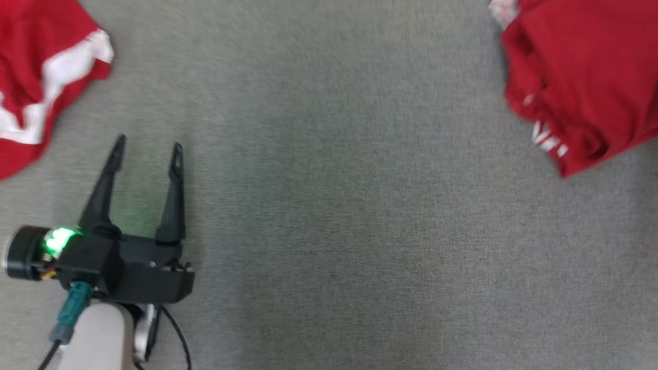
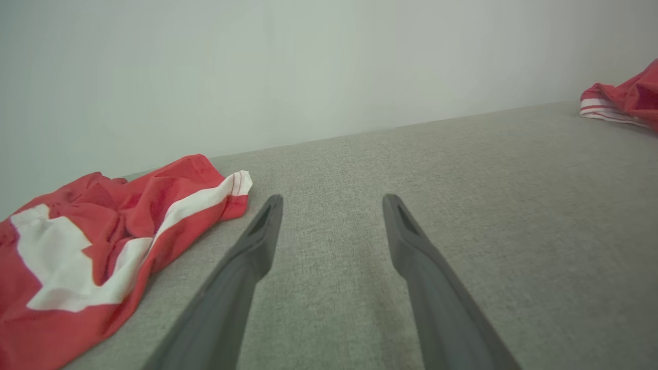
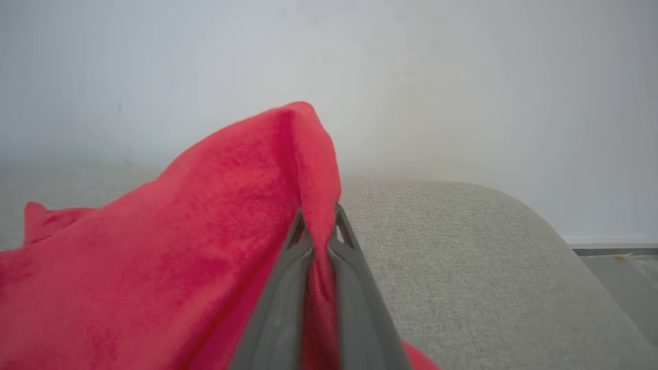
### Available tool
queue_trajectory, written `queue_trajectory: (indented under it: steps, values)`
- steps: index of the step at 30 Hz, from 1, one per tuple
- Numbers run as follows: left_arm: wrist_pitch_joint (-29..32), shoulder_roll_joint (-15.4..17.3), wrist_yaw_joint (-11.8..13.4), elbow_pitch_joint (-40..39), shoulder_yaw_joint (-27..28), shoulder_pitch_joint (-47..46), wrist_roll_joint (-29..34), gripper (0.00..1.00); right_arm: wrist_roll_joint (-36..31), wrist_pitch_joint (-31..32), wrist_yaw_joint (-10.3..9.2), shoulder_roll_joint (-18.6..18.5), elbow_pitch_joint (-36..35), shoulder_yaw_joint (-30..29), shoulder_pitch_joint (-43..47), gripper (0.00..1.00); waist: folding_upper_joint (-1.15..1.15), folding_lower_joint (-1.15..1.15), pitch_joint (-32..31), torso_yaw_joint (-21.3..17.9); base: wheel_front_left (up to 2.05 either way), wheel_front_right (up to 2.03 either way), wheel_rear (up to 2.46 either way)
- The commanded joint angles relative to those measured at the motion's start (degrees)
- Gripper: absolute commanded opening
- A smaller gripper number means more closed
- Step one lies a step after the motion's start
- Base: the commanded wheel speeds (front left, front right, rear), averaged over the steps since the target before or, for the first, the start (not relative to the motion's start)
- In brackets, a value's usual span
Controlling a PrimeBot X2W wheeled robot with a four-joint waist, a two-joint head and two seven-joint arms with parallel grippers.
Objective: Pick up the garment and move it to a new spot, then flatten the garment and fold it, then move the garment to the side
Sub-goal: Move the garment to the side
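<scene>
- The right pincer is closed narrow on a fold of the red garment. The cloth is pinched between its two fingers and rises in a peak above the tips.
- In the head view, slightly blurred, that garment sits bunched at the upper right of the grey fabric-covered worktop, with white lettering near its lower edge.
- The left pincer stands wide and holds nothing, with bare worktop between its fingers.
- A second garment, red with white bands, lies crumpled at the upper left, near the left pincer's fingertips but apart from them.
</scene>
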Motion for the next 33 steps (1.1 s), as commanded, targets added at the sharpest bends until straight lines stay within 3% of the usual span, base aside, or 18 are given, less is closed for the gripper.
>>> queue_trajectory:
  steps: [1,7,15,29,30,31,32,33]
  values:
    - [-0.2,0.5,0.0,-0.3,0.1,-0.9,0.4,1.00,-0.1,0.0,-0.18,-0.5,-0.2,-0.3,-0.7,0.00,-0.01,-0.01,6.3,-4.4,0.00,0.00,0.00]
    - [-0.1,3.8,-0.3,-1.4,1.0,-1.5,1.2,1.00,-0.2,0.8,-0.18,-3.7,-1.0,-1.9,-4.7,0.00,-0.01,-0.01,9.1,-8.0,0.00,0.00,0.00]
    - [0.0,5.8,0.2,-3.3,1.7,0.0,1.4,1.00,-2.1,3.3,-0.18,-6.7,-2.4,-2.5,-7.9,0.00,-0.01,-0.01,10.5,-10.6,0.00,0.00,0.00]
    - [0.3,6.1,0.7,-4.1,0.2,0.8,1.3,1.00,-5.0,8.5,-0.18,-9.7,-1.8,-3.0,-14.2,0.00,-0.01,-0.01,11.9,-9.0,0.00,0.00,0.00]
    - [0.3,6.1,0.8,-4.0,0.2,0.8,1.2,1.00,-5.2,8.6,-0.18,-10.0,-1.5,-3.2,-14.5,0.08,-0.01,-0.01,12.0,-8.8,0.00,0.00,0.00]
    - [0.3,6.2,0.9,-3.9,0.3,0.9,1.1,1.00,-5.4,8.5,-0.18,-10.0,-1.2,-3.5,-14.7,0.40,-0.01,-0.01,12.1,-8.7,0.00,0.00,0.00]
    - [0.3,6.2,1.0,-3.9,0.4,1.0,1.0,1.00,-5.6,8.1,-0.18,-10.0,-0.9,-3.7,-14.8,0.97,-0.01,-0.01,12.2,-8.5,0.00,0.00,0.00]
    - [0.3,6.2,1.1,-3.8,0.4,1.1,1.0,1.00,-5.9,7.8,-0.18,-10.0,-0.6,-4.0,-14.9,1.00,-0.01,-0.01,12.2,-8.4,0.00,0.00,0.00]
